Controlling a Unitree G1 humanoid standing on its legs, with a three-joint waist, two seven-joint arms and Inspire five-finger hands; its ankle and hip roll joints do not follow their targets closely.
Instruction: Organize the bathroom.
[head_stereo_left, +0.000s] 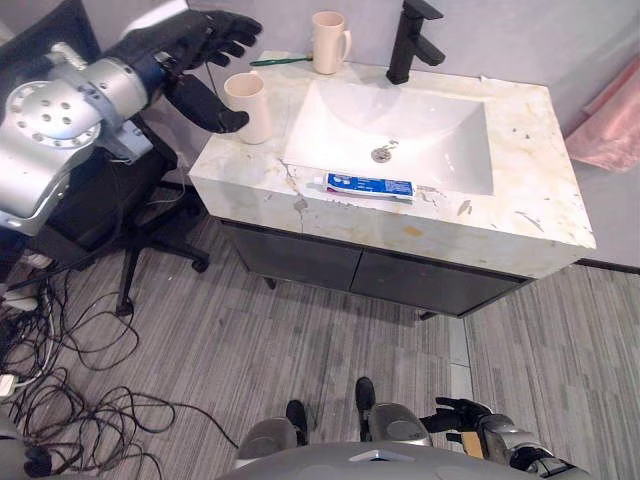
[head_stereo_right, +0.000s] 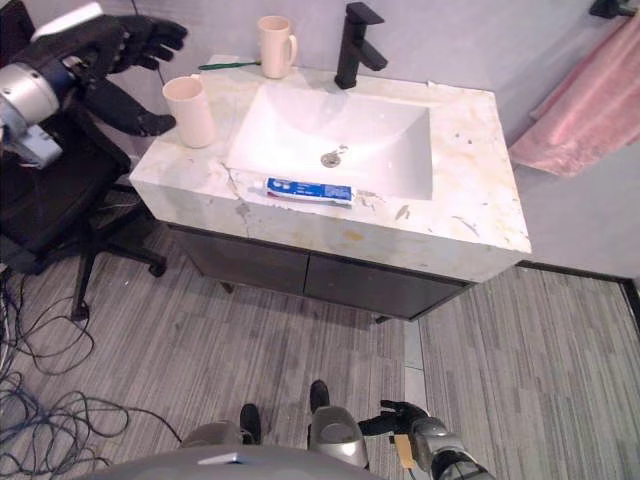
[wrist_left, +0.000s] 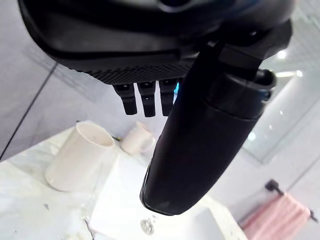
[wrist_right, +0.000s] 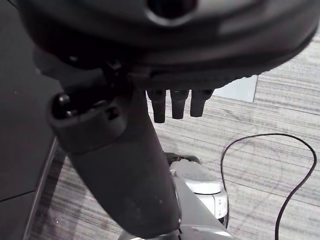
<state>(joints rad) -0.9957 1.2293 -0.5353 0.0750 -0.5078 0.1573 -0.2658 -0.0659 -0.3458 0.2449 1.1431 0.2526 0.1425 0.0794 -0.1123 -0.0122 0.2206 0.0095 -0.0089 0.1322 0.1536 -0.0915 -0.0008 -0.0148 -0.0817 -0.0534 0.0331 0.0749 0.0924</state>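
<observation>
At upper left our left hand (head_stereo_left: 190, 55), fingers spread, hovers beside a smooth cream cup (head_stereo_left: 248, 107) on the veined marble vanity top (head_stereo_left: 520, 210); our right hand (head_stereo_left: 462, 413) hangs relaxed, lower right.

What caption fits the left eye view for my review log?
Open left hand reaches toward the near cup on the marble vanity; toothpaste tube lies along the basin's front edge.

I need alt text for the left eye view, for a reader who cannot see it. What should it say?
The robot's left hand, fingers open, reaches beside a cream cup at the left edge of a marble vanity. A toothpaste tube lies on the sink's front rim, with a second cup, a green toothbrush and a black faucet behind.
</observation>
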